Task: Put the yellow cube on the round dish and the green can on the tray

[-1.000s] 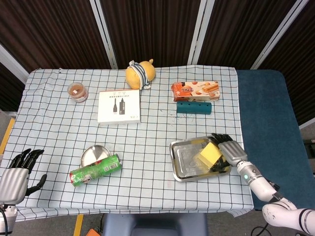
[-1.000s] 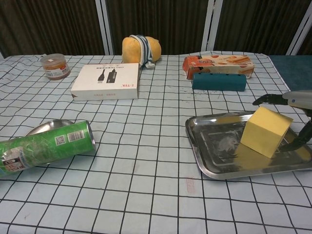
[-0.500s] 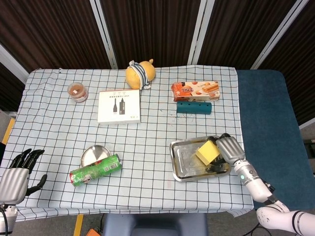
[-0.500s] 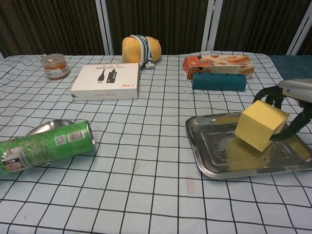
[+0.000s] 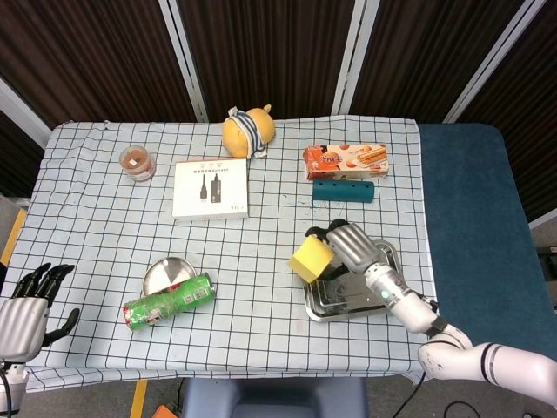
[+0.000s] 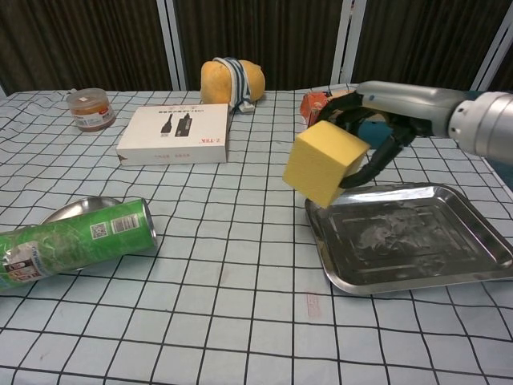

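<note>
Now my right robot hand holding yellow cube above tray's left edge, centre-right, left robot hand wide, lower left.

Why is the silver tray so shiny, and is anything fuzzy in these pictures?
Chest view: the tray mirrors the room light, with pale streaks across its floor; the yellow cube held by the right hand looks sharp. Head view: everything looks sharp too, and the cube shows a lit top and darker side.

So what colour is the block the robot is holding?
The cube is yellow, clearest in the chest view.
</note>
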Robot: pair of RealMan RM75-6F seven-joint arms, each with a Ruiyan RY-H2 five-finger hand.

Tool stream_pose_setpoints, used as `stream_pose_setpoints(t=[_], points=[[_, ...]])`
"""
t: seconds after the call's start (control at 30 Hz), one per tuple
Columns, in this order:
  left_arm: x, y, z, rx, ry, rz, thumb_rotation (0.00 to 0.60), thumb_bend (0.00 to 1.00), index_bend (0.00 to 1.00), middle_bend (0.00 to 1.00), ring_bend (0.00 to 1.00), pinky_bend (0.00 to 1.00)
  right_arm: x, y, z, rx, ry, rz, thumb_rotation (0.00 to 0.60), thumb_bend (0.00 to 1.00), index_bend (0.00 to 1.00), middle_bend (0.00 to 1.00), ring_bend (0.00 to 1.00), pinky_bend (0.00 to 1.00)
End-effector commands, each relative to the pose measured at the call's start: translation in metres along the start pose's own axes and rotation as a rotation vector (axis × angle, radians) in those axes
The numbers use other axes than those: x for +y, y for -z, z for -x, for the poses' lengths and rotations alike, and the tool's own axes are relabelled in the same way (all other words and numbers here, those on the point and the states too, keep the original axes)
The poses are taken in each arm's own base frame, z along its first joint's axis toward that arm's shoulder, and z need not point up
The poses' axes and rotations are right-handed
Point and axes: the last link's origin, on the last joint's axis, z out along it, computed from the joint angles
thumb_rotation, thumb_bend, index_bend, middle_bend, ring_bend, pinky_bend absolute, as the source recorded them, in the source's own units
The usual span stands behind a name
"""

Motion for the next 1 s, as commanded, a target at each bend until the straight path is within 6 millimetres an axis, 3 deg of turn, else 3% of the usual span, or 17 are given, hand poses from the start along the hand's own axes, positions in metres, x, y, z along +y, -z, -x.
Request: stream_pose_setpoints(t=[0.03,0.3,0.57,0.7,0.77,1.0], points=[[0.0,0.0,-0.001,0.002,0.001,0.0,0.6,0.36,0.15,0.17,0.1,0.19,-0.018,-0.027,0.005,0.006,0.011,-0.055,0.6,0.11,0.73,0.55,0.52,0.35],[-0.002,0.001,-0.003,0.007,0.011,0.0,0.6,0.36,0.15,0.17,0.1,0.19,-0.038,-0.073,0.022,0.037,-0.019,-0.115,0.6,0.11,0.72,0.55,0.49,0.33],[-0.006,0.0,-0.005,0.007,0.023,-0.012,0.6,0.36,0.15,0.17,0.1,0.19,-0.049,-0.103,0.034,0.012,-0.061,-0.152,0.6,0.11,0.51,0.38,0.24,0.3],[-0.007,0.001,-0.005,0.004,0.027,-0.007,0.6,0.36,0.15,0.17,0.11,0.19,-0.046,-0.106,0.039,-0.022,-0.042,-0.153,0.6,0.11,0.18,0.09,0.04,0.19],[-0.007,0.001,-0.005,0.005,0.03,-0.007,0.6,0.36,0.15,0.17,0.11,0.19,-0.044,-0.103,0.041,-0.014,-0.03,-0.164,0.6,0.11,0.03,0.0,0.0,0.13],[-0.007,0.0,-0.005,0.003,0.027,-0.01,0.6,0.36,0.15,0.17,0.1,0.19,-0.032,-0.083,0.032,0.038,-0.046,-0.227,0.6,0.11,0.0,0.0,0.0,0.05]])
